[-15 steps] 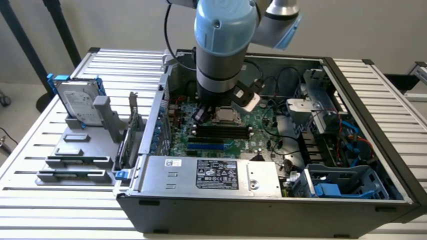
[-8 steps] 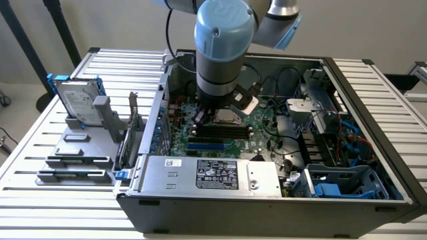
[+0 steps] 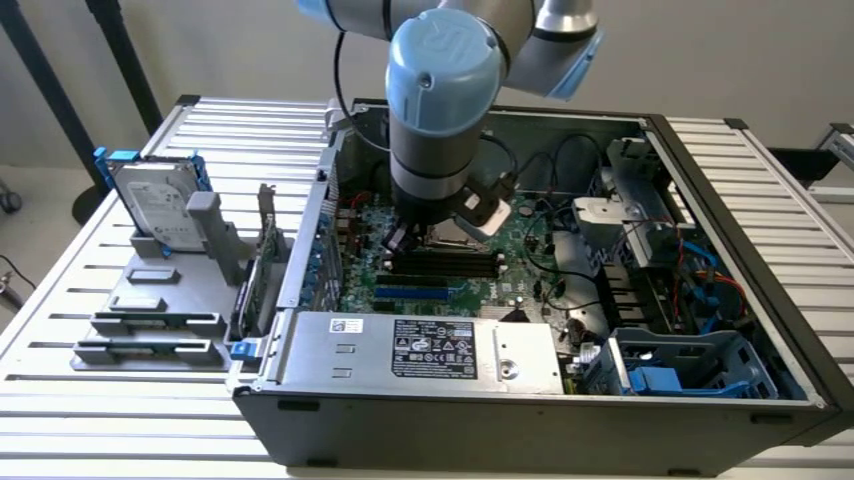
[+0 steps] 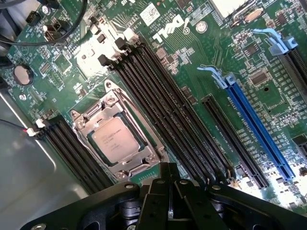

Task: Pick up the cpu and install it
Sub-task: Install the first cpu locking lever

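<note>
The word DELL is printed big and white on the green motherboard (image 4: 192, 62) in the wrist view, and that's about the only writing that can really be read; a white sticker (image 4: 149, 13) near it carries print too small to make out. The cpu (image 4: 115, 140) is seen sitting flat in its socket, framed by the silvery metal bracket (image 4: 91, 115), with faint etched text on its lid that can't be deciphered. Four black memory slots (image 4: 163, 115) are counted beside the socket on one side, and another bank of black slots (image 4: 72, 153) lies on the other side. One long blue expansion slot (image 4: 259, 127) and one black one (image 4: 235, 143) beside it can be picked out, plus a round coin battery (image 4: 21, 74). The tool (image 4: 169, 211) is seen closed with nothing between its fingers, held just above the board next to the socket. In the exterior view the arm (image 3: 441, 110) is reached down into the open computer case (image 3: 534, 410), which is laid on a slatted worktop (image 3: 80, 290). A label with small logos is stuck on the grey power supply (image 3: 427, 350), unreadable though. To the exterior view's left, one hard drive (image 3: 154, 205) with a blue bracket is stood upright in a grey holder (image 3: 160, 320).
</note>
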{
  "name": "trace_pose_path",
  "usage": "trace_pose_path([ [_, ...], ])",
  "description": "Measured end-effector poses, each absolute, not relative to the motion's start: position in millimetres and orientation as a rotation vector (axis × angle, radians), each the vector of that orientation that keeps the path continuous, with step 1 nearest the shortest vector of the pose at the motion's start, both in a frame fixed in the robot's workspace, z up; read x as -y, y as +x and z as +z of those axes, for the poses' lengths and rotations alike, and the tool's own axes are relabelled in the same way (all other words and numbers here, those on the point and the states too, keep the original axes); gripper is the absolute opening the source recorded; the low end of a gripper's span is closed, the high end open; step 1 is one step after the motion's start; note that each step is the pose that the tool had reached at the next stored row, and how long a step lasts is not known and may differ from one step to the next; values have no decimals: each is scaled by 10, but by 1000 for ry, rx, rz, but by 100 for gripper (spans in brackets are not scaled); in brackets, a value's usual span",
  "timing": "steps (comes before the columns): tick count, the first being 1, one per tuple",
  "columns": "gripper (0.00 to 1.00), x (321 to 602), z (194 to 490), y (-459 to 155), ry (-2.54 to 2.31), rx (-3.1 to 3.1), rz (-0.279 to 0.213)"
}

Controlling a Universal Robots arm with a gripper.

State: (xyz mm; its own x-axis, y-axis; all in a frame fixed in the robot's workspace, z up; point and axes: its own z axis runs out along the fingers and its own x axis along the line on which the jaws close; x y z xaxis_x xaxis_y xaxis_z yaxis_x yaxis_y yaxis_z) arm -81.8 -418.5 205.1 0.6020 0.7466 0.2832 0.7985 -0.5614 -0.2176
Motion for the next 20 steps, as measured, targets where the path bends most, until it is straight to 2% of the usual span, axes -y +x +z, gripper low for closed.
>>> trace_pose_path([
  [20, 11, 4104, 1908, -823, -2518, 1256, -221],
])
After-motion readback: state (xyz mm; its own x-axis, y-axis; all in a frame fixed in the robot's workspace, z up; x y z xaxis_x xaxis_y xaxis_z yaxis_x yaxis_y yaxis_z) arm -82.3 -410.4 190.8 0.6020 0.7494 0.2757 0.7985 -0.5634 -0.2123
